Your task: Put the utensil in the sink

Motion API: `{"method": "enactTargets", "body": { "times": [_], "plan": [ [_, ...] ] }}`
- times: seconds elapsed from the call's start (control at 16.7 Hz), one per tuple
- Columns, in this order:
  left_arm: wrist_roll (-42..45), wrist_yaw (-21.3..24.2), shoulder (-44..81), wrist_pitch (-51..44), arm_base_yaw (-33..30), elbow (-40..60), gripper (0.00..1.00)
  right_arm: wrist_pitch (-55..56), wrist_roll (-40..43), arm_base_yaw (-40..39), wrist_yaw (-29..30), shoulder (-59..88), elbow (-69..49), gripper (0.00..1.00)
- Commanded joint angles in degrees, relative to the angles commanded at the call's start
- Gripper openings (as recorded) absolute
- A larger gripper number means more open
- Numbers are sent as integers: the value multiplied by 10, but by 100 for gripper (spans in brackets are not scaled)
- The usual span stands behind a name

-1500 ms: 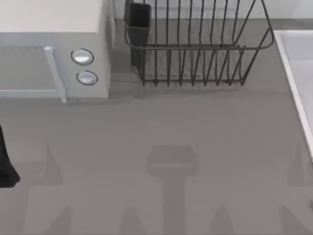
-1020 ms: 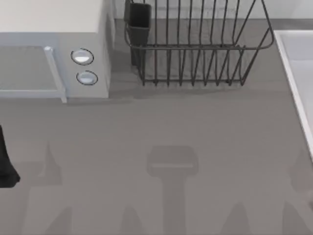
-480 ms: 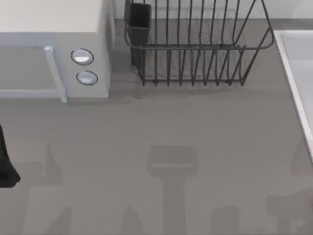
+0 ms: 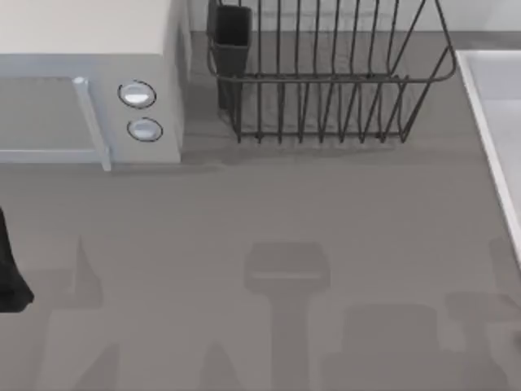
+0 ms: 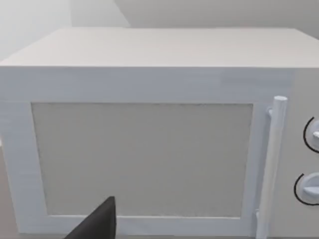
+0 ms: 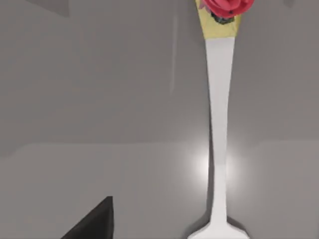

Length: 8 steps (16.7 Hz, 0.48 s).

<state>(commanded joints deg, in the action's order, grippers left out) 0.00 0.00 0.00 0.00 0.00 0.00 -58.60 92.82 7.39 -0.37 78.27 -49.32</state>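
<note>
A white microwave [image 4: 89, 90] with two round knobs is seen at the far left of the grey table [image 4: 269, 212] in the top view, and a dark wire dish rack [image 4: 326, 73] stands just beside it, toward the middle at the far edge. A dark cup-shaped holder [image 4: 230, 32] is fixed at the rack's left end; what lies inside it cannot be made out, and nothing is seen between the rack's wires. The sink [image 4: 492, 114] is found at the table's right edge, its pale raised rim and a strip of its smooth basin being visible. The utensil [image 6: 218, 134] is shown in the right wrist view as a long white handle, with a yellow and red part at one end, lying on the grey surface outside the sink. The left arm [image 4: 10, 273] is parked at the table's left edge, facing the microwave door [image 5: 142, 159]. How the jaws of either gripper stand cannot be told.
</note>
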Motion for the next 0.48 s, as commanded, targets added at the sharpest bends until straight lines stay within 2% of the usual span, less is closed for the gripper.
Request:
{"method": "enactTargets", "body": {
  "times": [0.18, 0.48],
  "plan": [
    [0, 0, 0, 0, 0, 0, 100, -19, 33, 3, 1, 27, -21, 100],
    [0, 0, 0, 0, 0, 0, 100, -16, 32, 0, 0, 26, -19, 100]
  ]
}}
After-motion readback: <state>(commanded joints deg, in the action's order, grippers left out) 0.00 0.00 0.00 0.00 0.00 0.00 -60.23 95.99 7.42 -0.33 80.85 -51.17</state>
